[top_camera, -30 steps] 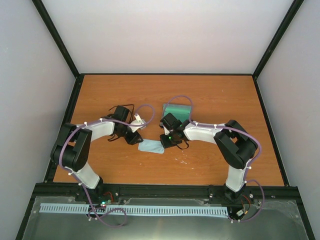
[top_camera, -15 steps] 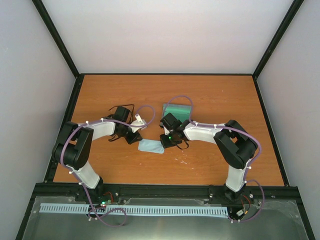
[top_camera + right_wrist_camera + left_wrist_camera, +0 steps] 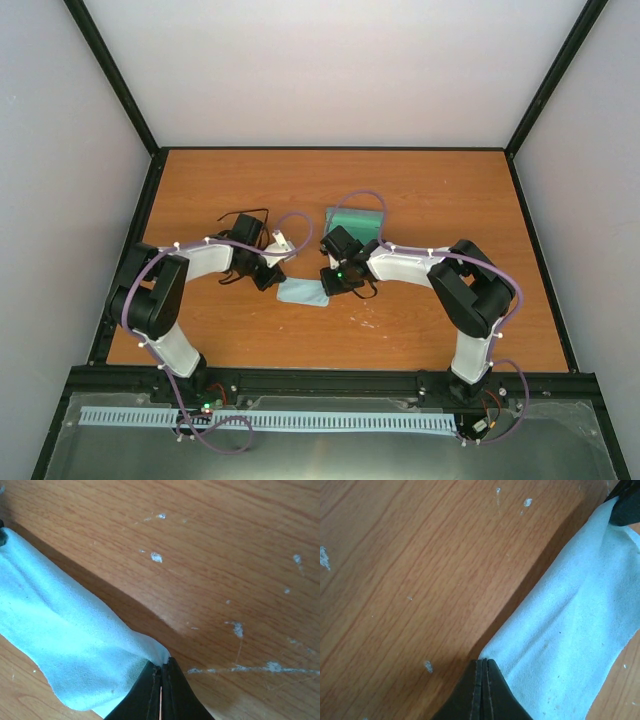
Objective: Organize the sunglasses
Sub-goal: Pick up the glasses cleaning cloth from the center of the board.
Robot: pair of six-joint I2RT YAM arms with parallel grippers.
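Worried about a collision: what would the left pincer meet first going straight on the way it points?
Probably the bare wooden tabletop: the left pincer, shut on a corner of the light-blue square cloth, tilts down at it. The right pincer sits off to the side; depth is unclear.

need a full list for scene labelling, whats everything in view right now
table: one, orange-brown wood, under everything
case: one, grey-blue with green lining showing, centre, just beyond the right wrist
sunglasses: one, thin dark frame, just beyond the left wrist, partly hidden
cloth: one, light blue, centre, pinched at opposite ends
left end effector: one, black, shut on the cloth
right end effector: one, black, shut on the cloth
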